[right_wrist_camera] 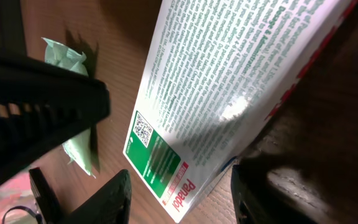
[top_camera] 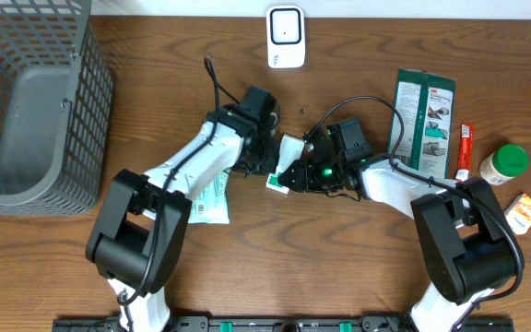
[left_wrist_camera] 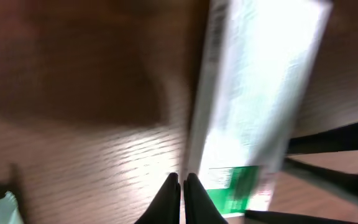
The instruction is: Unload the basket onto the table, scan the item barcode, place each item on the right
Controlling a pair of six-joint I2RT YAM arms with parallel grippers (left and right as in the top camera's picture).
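Brown wooden counter (top_camera: 155, 74); a flat white cardboard box (right_wrist_camera: 229, 81) with a green end and tiny print sits tilted over it; white scanner (top_camera: 285, 37) well beyond the box; right hand (right_wrist_camera: 180, 202) clamped on the box, fingers apart; left hand (left_wrist_camera: 183, 190) pressed together, tips just beside the box's green end.

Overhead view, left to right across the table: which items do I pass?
Grey mesh basket → pale green pouch → Panadol box → green card packet → red tube → green-lidded bottle.
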